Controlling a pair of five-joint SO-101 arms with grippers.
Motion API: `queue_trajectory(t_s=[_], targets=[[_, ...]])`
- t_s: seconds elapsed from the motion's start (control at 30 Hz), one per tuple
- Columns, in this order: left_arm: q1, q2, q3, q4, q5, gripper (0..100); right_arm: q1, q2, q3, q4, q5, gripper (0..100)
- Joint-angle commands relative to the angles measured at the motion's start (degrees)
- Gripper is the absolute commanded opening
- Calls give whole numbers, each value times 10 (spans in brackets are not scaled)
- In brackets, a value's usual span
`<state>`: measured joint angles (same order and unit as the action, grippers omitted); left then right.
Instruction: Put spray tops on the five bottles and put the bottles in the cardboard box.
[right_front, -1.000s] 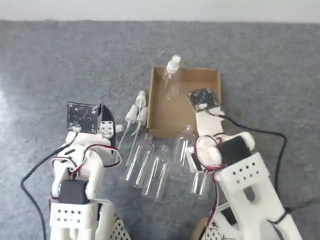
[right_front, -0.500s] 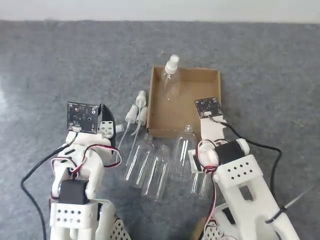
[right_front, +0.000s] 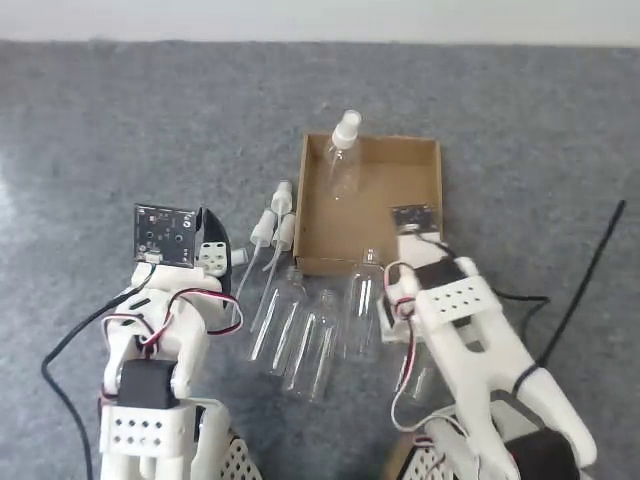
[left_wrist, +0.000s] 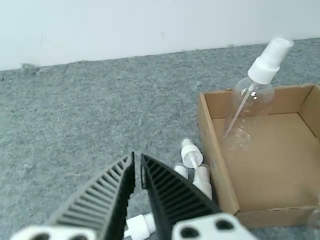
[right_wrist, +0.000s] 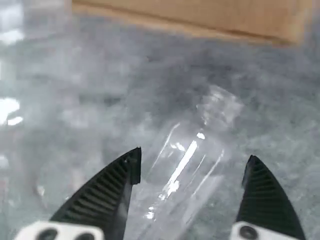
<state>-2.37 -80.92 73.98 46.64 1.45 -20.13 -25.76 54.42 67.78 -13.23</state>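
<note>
We see the right gripper (right_wrist: 194, 156) spread wide, with an uncapped bottle (right_wrist: 187, 172) lying on the desk (right_wrist: 75, 90) between its two fingers (right_wrist: 107, 190). The bottle's neck points away from the gripper toward the cardboard box (right_wrist: 190, 15). The fingers do not touch it yet, so we judge it is lined up for a grasp. The left gripper (left_wrist: 137, 157) is almost closed and holds nothing. The loose spray tops (left_wrist: 192, 161) lie just ahead of it, handy for picking. Beyond them, one capped bottle (left_wrist: 250, 100) sits inside the box, probably finished.
</note>
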Motion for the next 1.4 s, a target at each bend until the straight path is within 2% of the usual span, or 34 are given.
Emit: queue_trajectory(t_s=[0.0,0.07,0.23,0.47,0.53,0.7,0.9,1.0,1.07,1.17,1.27,1.37], targets=[[-2,4,-7,-18,7,11,59,1,-19,-3,4,277],[-2,4,-7,-18,7,11,94,1,-18,-3,41,228],[-2,4,-7,-18,7,11,203,3,-33,-10,176,8],[-2,9,-19,-11,6,11,422,8,-90,-29,353,6],[-4,9,-34,9,6,11,466,8,-125,-51,398,6],[-14,71,-102,69,-14,11,493,10,-170,-65,496,6],[-27,324,-240,148,-41,13,500,84,-211,-68,585,6],[-44,441,-335,183,-53,33,523,158,-265,-68,655,6],[-54,513,-399,205,-94,77,541,213,-305,-68,710,6],[-57,623,-488,251,-198,131,561,298,-360,-63,767,6],[-55,734,-570,320,-323,147,577,363,-395,-63,829,6],[-58,825,-633,347,-403,148,582,400,-408,-63,868,6]])
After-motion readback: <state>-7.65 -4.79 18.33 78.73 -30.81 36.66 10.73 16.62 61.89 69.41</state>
